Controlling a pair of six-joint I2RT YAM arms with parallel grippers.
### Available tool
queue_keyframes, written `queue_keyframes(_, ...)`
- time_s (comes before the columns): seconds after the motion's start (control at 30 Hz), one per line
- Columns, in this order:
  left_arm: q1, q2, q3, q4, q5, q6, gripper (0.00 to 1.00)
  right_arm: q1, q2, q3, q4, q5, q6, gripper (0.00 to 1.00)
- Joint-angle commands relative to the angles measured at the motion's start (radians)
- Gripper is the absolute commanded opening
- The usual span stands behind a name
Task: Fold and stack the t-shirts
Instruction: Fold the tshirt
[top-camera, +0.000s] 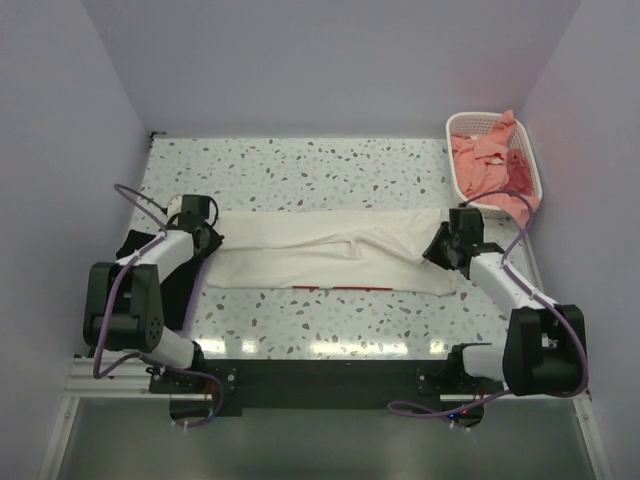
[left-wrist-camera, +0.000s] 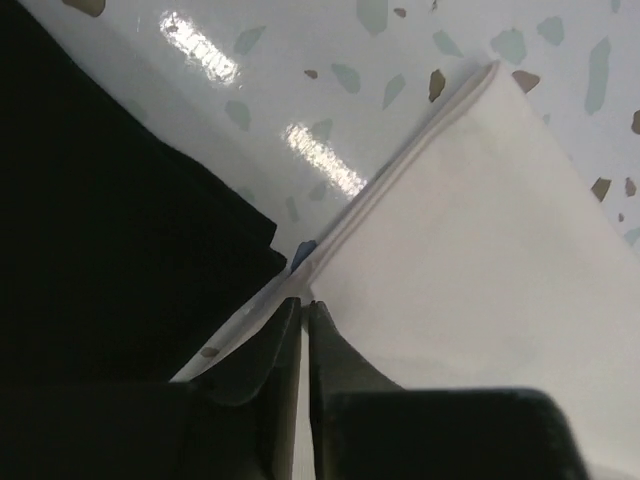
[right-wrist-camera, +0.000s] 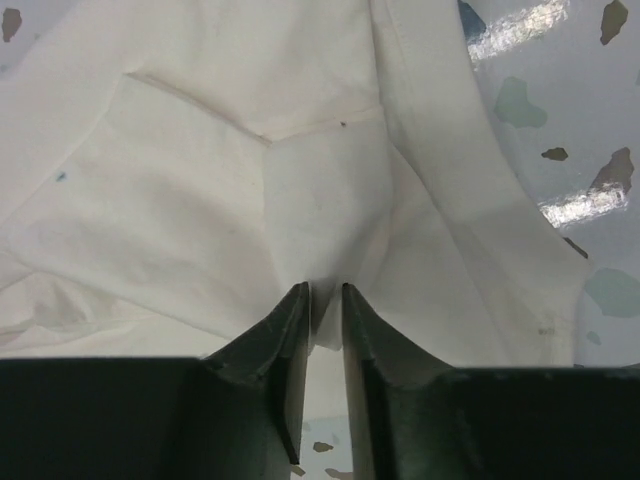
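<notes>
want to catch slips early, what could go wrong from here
1. The right gripper has its jaws a little apart at a pinched ridge of the cream shirt; pulling away now could drag that fold askew.
2. The left gripper is just opening over the hem right beside the black shirt; a sideways sweep might snag or ruffle it.

White arm links (top-camera: 500, 281) join boxy black housings (top-camera: 545, 350), trailing lavender cables (top-camera: 104, 318).

One cream tee (top-camera: 330, 255); one black tee (left-wrist-camera: 100, 220); one basket (top-camera: 529, 165); pink tees (top-camera: 480, 160) inside, count unclear.
</notes>
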Motion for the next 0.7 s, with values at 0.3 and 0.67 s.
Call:
queue_keyframes(0.3, 0.001, -0.148, 0.052, 0.096, 0.056, -0.012, 0.47, 0.016, -0.081, 0.095, 0.049, -0.035, -0.044, 0.47)
queue_keyframes(0.67, -0.152, 0.223, 0.302, 0.098, 0.103, -0.010, 0.31, 0.118, 0.319, 0.400, 0.069, 0.098, -0.106, 0.47)
